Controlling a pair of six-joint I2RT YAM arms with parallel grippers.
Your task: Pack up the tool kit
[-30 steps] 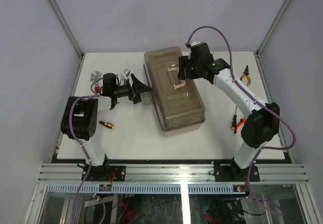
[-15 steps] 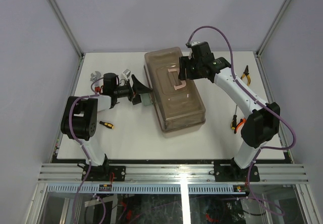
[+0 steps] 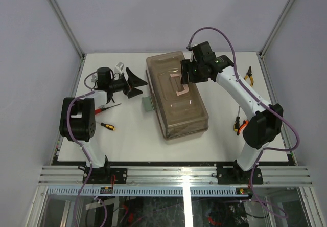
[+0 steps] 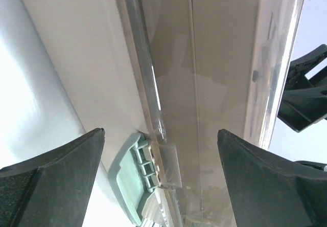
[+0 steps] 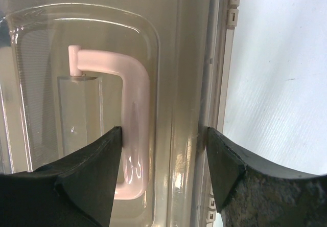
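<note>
The tool kit's beige toolbox [image 3: 176,96] lies mid-table with its smoky lid down. My left gripper [image 3: 134,82] is open, a short way left of the box with nothing between its fingers. In the left wrist view this gripper [image 4: 159,135] faces the box's side wall [image 4: 204,58] and its green latch [image 4: 130,181]. The latch [image 3: 148,104] hangs out from the box's left side. My right gripper [image 3: 186,73] sits on top of the lid. In the right wrist view it [image 5: 163,135] is clamped across the lid strip, one finger against the pink handle [image 5: 135,99], the other on the lid's outer edge.
Yellow-handled pliers [image 3: 249,75] lie at the far right. A screwdriver and orange-handled pliers rest beside the right arm's elbow. A yellow-and-black screwdriver [image 3: 107,127] and a thin red one [image 3: 110,106] lie left of the box. A small metal piece [image 3: 120,66] sits behind the left arm.
My left gripper has drawn back from the latch, up and to the left, and opened a little wider. The right gripper has stayed on the lid.
</note>
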